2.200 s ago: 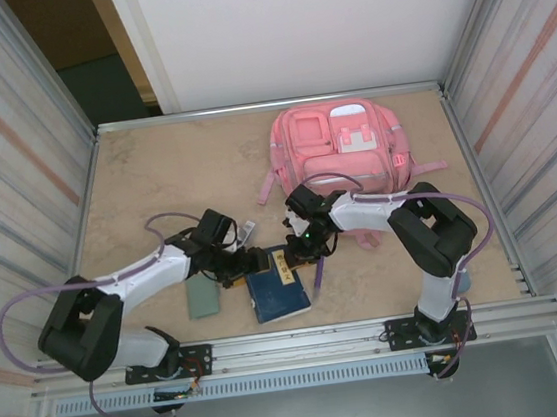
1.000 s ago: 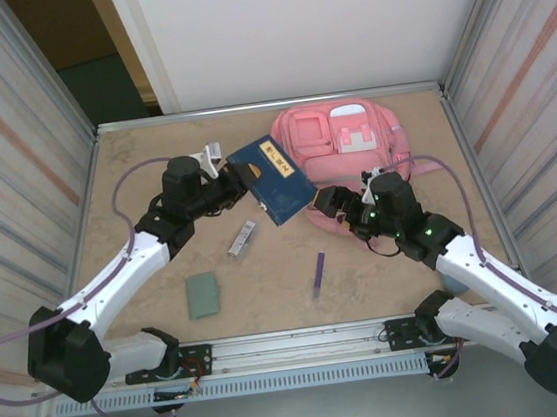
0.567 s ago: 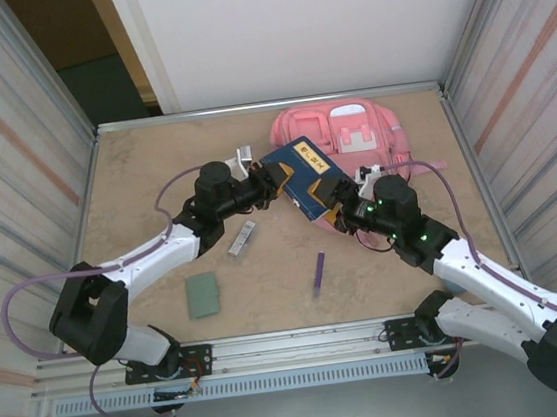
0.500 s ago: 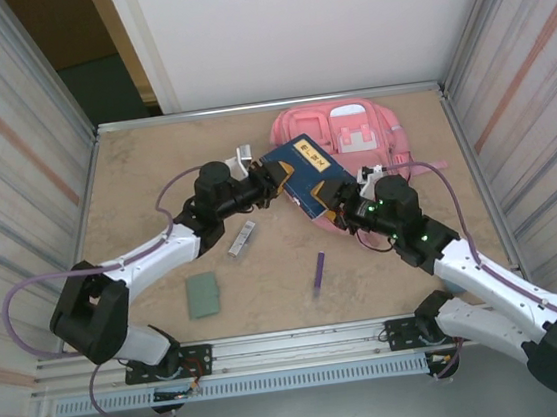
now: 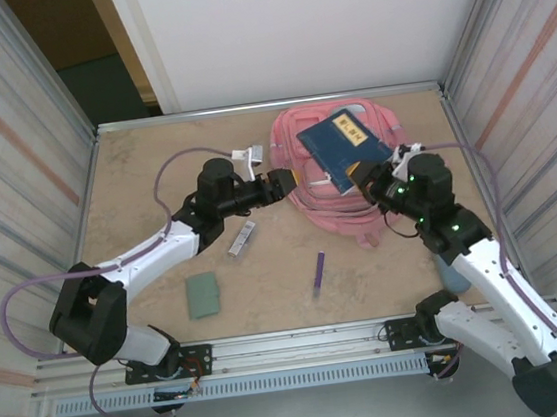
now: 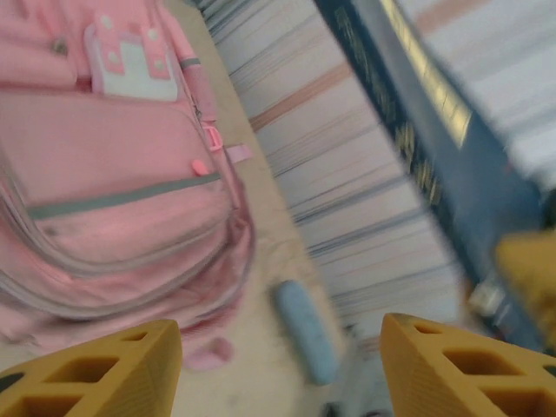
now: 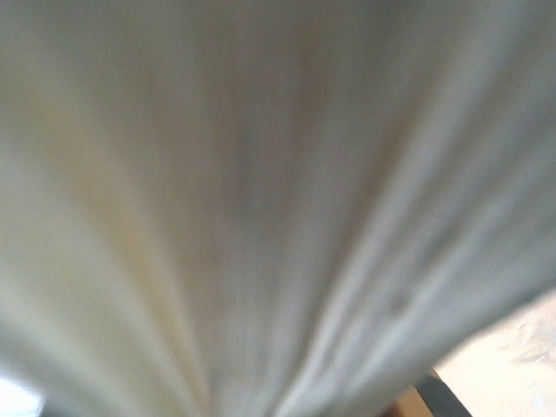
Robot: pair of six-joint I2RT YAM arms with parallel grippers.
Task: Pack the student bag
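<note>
The table (image 5: 154, 172) has a pale beige, marbled top with a metal rim, closed in by ribbed walls on both sides; the student bag (image 5: 331, 208) lies flat on it at the far end, right of centre, front pockets facing up, a strap trailing off its near edge; nearer than the bag's left side lies a small silver item (image 5: 243, 237), set at a slant; farther out the same way, well apart from the bag, a flat green rectangle (image 5: 204, 294) rests; a purple pen (image 5: 319, 268) lies near the bag's near edge, apart from it; a pale blue tube (image 6: 304, 334) lies off the bag's near right corner, not touching it.
</note>
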